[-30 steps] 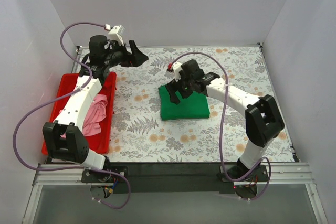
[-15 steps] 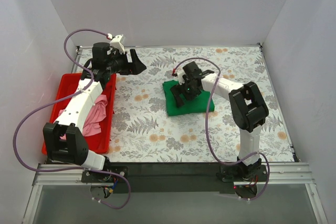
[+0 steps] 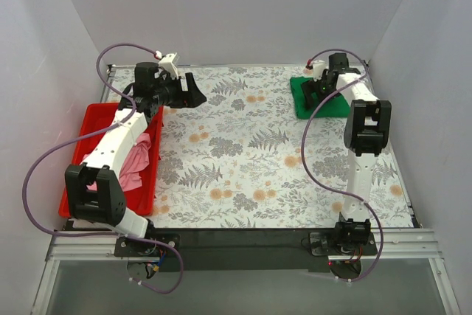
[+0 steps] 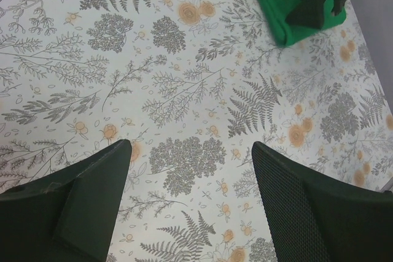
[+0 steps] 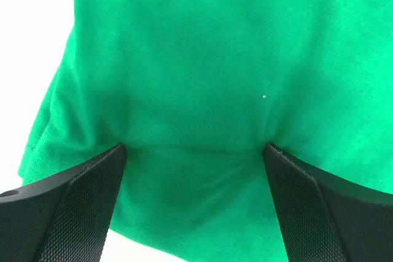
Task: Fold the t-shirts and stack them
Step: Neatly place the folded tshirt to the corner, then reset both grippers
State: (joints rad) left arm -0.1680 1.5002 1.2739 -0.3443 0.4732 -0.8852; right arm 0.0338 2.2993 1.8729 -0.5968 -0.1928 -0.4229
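Right tool [image 5: 195, 151], spread wide, pinned our green shirt [image 5: 202, 59] at the far right corner of the table [image 3: 243, 175]; we needed even pressure, edges square. Left tool [image 4: 190, 146] gaped empty; pink shirt [image 3: 133, 160] lay at left edge.

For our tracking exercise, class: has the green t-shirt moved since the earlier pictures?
Yes. The green t-shirt went from the middle to the far right corner, away from the red tray.
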